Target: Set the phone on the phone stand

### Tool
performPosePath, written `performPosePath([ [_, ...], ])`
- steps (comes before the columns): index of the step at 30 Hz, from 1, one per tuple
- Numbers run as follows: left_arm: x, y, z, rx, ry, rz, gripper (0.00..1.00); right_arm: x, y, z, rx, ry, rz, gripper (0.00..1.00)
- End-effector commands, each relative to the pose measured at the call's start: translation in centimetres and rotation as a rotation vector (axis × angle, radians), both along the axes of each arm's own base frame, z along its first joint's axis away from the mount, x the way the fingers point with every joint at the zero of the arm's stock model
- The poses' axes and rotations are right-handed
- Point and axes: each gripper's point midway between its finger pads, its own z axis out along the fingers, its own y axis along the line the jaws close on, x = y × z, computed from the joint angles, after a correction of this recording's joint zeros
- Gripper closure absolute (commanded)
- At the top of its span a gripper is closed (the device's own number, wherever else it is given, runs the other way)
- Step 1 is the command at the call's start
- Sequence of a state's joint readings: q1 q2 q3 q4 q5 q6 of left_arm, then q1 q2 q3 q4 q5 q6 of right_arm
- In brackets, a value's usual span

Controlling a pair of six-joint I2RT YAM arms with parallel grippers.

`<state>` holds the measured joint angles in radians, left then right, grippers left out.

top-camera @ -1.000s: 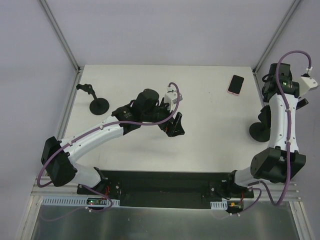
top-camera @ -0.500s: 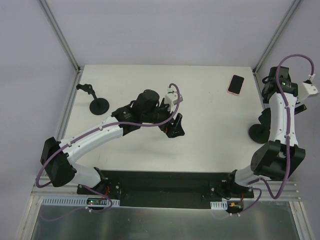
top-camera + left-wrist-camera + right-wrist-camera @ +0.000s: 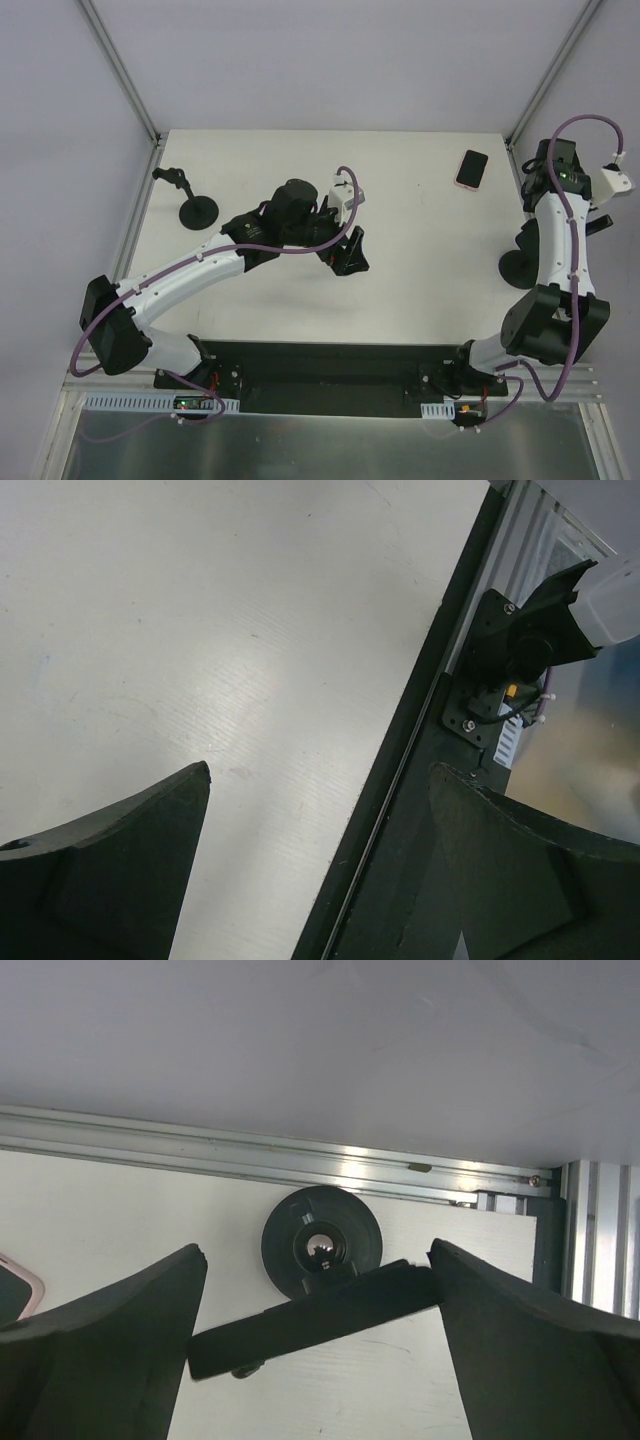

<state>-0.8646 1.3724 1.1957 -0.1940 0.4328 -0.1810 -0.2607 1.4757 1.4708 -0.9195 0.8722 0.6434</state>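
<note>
The phone point(image 3: 472, 168), black with a pink rim, lies flat at the back right of the table; its corner point(image 3: 12, 1292) shows at the left edge of the right wrist view. A black phone stand point(image 3: 516, 264) sits near the right edge, half hidden under my right arm point(image 3: 558, 230). From above I see its round base point(image 3: 322, 1230) and flat cradle plate point(image 3: 300, 1328). My right gripper point(image 3: 318, 1250) is open over it, and the plate spans the gap; I cannot tell whether it touches the fingers. My left gripper point(image 3: 345, 250) is open and holds nothing.
A second black stand point(image 3: 197, 212) with a jointed arm stands at the back left. An aluminium rail point(image 3: 300, 1155) runs just beyond the right stand, with the wall behind. The black mounting strip point(image 3: 400, 810) marks the table's near edge under the left gripper point(image 3: 320, 770).
My right arm has come down a little and its wrist has turned; its jaws have widened slightly. The left arm, phone and left stand have not moved, but the right stand's plate has shifted toward the front.
</note>
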Motion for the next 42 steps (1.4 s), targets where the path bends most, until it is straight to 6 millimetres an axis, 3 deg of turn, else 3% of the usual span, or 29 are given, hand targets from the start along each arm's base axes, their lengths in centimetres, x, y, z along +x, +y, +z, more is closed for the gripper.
performPosePath([
  [1, -0.3, 0.2, 2.1, -0.038, -0.061, -0.011, 0.11, 0.8, -0.5, 3.3, -0.063, -0.138, 0.051, 0.03],
  [8, -0.3, 0.2, 2.1, -0.036, -0.064, -0.008, 0.11, 0.4, 0.2, 7.1, -0.148, -0.126, 0.197, 0.03],
  [10, -0.3, 0.3, 2.2, -0.036, -0.067, -0.009, 0.11, 0.0, 0.2, 10.0, -0.243, -0.116, 0.216, 0.04],
  [11, -0.3, 0.2, 2.1, -0.034, -0.065, -0.010, 0.11, 0.6, 1.2, 11.1, -0.285, -0.107, 0.263, 0.03],
  [12, -0.3, 0.2, 2.2, -0.034, -0.064, -0.012, 0.11, 0.5, 1.6, 12.4, -0.361, -0.001, 0.342, 0.03],
  [13, -0.3, 0.2, 2.2, -0.037, -0.063, -0.014, 0.11, 1.4, 2.0, 14.7, -0.442, -0.039, 0.344, 0.03],
  [17, -0.5, 0.0, 2.2, -0.040, -0.047, -0.025, 0.11, 6.8, 8.0, 17.8, -0.606, 0.000, 0.641, 0.04],
  [19, -0.5, 0.0, 2.2, -0.039, -0.049, -0.023, 0.11, 10.4, 10.7, 16.2, -0.571, -0.011, 0.782, 0.04],
  [20, -0.3, 0.0, 2.1, -0.036, -0.052, -0.015, 0.11, 11.8, 12.0, 16.6, -0.550, -0.051, 0.833, 0.04],
  [22, -0.2, 0.1, 2.0, -0.030, -0.061, -0.008, 0.11, 15.9, 14.8, 13.0, -0.430, -0.072, 0.967, 0.04],
  [23, -0.1, 0.2, 1.9, -0.026, -0.066, -0.005, 0.11, 17.4, 15.9, 13.3, -0.395, -0.120, 0.998, 0.04],
  [24, -0.1, 0.2, 1.8, -0.024, -0.068, -0.006, 0.11, 20.0, 17.5, 10.5, -0.329, -0.102, 1.066, 0.04],
  [28, 0.1, 0.4, 1.9, -0.020, -0.080, 0.001, 0.11, 26.0, 20.2, 5.9, -0.153, -0.180, 1.080, 0.03],
  [31, 0.1, 0.5, 1.9, -0.017, -0.087, 0.003, 0.11, 30.1, 20.0, 2.3, -0.030, -0.268, 0.987, 0.03],
  [32, 0.1, 0.5, 1.8, -0.015, -0.088, 0.003, 0.11, 31.3, 19.0, -0.3, 0.003, -0.257, 0.948, 0.03],
  [34, 0.3, 0.6, 1.6, -0.007, -0.093, 0.008, 0.11, 33.1, 17.9, -0.8, 0.012, -0.325, 0.896, 0.02],
  [35, 0.3, 0.6, 1.6, -0.008, -0.096, 0.008, 0.11, 33.9, 16.5, -3.2, 0.022, -0.301, 0.862, 0.02],
  [37, 0.4, 0.6, 1.4, -0.001, -0.097, 0.008, 0.11, 34.7, 14.1, -4.3, 0.043, -0.321, 0.792, 0.03],
  [38, 0.4, 0.5, 1.3, 0.001, -0.095, 0.008, 0.11, 35.0, 14.1, -6.1, 0.066, -0.302, 0.778, 0.03],
  [39, 0.4, 0.5, 1.3, 0.002, -0.097, 0.007, 0.11, 34.9, 12.3, -6.9, 0.079, -0.298, 0.734, 0.03],
  [42, 0.5, 0.4, 0.8, 0.014, -0.089, 0.007, 0.11, 34.9, 10.1, -9.1, 0.115, -0.299, 0.675, 0.03],
])
